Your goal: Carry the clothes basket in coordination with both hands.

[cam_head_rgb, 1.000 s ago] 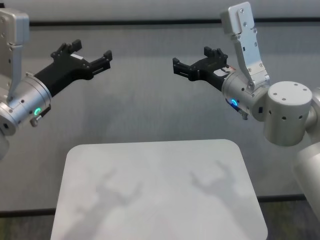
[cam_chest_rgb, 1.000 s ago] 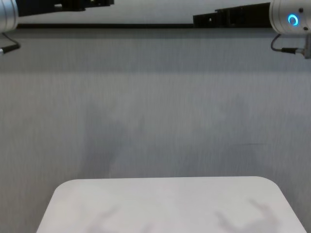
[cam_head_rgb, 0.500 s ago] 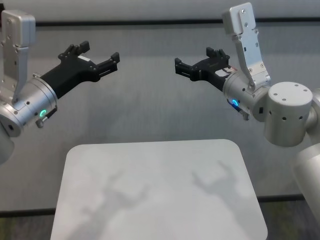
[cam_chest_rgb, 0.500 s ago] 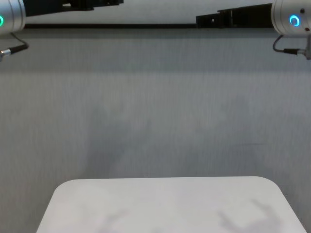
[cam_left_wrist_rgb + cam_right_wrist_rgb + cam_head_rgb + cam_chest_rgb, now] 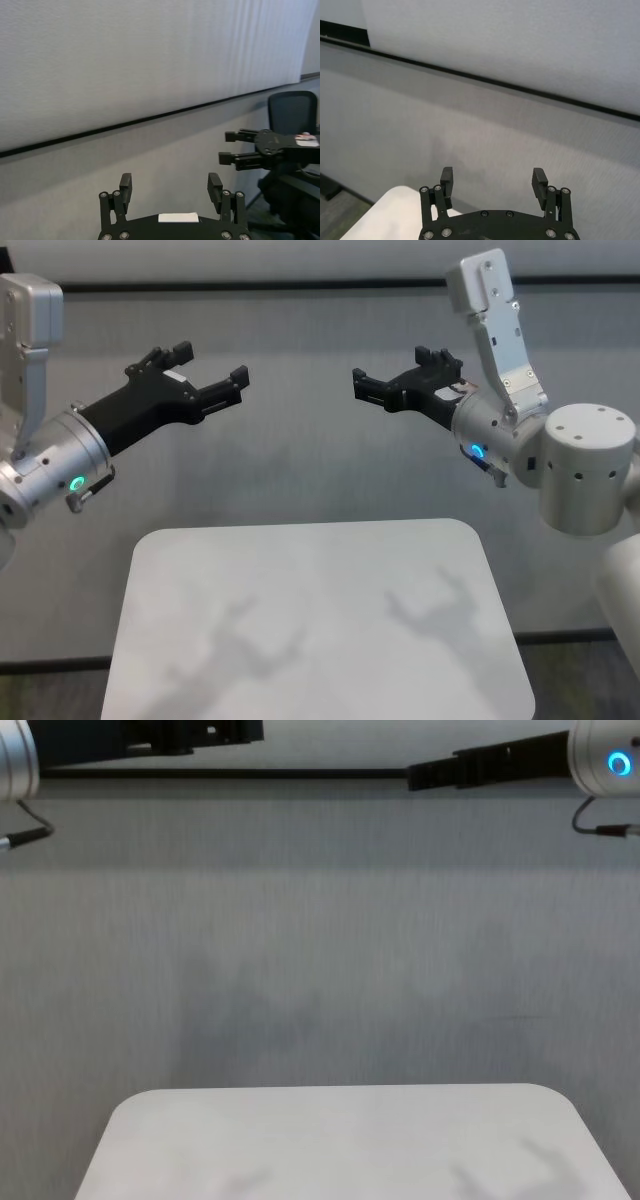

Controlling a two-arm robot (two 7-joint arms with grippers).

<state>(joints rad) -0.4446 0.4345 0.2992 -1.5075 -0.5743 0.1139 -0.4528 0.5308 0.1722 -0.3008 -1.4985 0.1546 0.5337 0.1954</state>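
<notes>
The clothes basket is out of view in every frame. My left gripper (image 5: 212,362) hangs in the air above and beyond the far left corner of the white table (image 5: 320,630), open with nothing between its fingers; its own wrist view shows the open left gripper (image 5: 170,181) against a grey wall. My right gripper (image 5: 390,370) hovers opposite it, above and beyond the table's far right side, also open and empty, as the right wrist view of this gripper (image 5: 492,176) confirms. The two grippers face each other across a wide gap.
The white table with rounded corners (image 5: 340,1140) stands close in front of me, bare apart from the arms' shadows. Behind it runs a grey wall with a black strip (image 5: 300,284). A dark office chair (image 5: 292,107) stands off to the right.
My left gripper has moved inward toward the right and a little lower. The right gripper has shifted only slightly. Both stayed open.
</notes>
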